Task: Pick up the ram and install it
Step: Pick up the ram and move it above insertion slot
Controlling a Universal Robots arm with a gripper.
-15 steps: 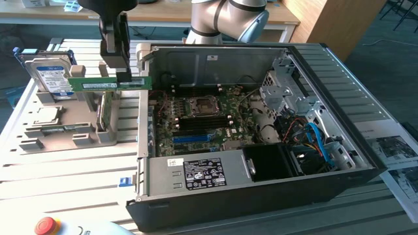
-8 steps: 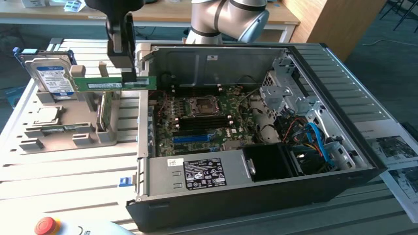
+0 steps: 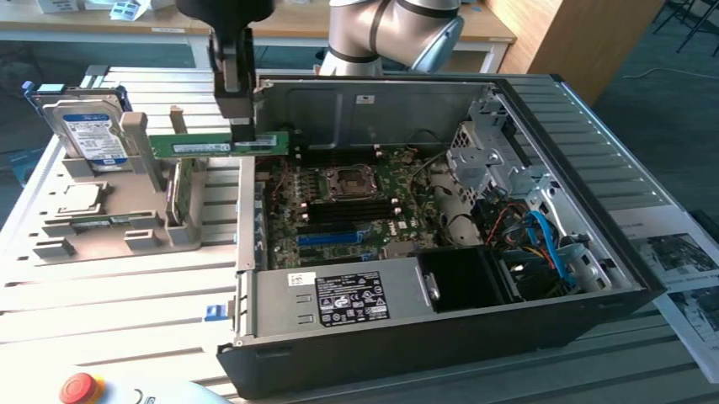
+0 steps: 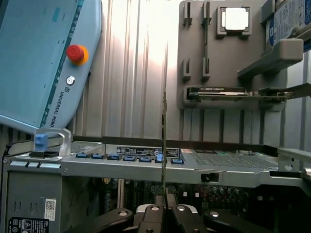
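The ram [image 3: 202, 146] is a long green stick held level in the air, over the gap between the grey parts holder [image 3: 113, 240] and the open computer case [image 3: 450, 320]. My gripper [image 3: 242, 135] comes down from above and is shut on the ram's top edge near its case end. In the wrist view the ram [image 4: 164, 145] runs edge-on as a thin strip out from my gripper [image 4: 164, 206], crossing the case wall. The motherboard [image 3: 376, 223] with its CPU socket [image 3: 346, 181] lies inside the case, toward the exterior view's right of the ram.
A silver hard drive [image 3: 96, 135] stands in the holder, with a CPU chip [image 3: 81, 198] lying in front of it. Another green stick [image 4: 221, 93] sits in a holder slot. A teach pendant [image 4: 34, 73] with a red stop button [image 4: 75, 52] lies near the case. The power supply [image 3: 337, 299] fills the case's front.
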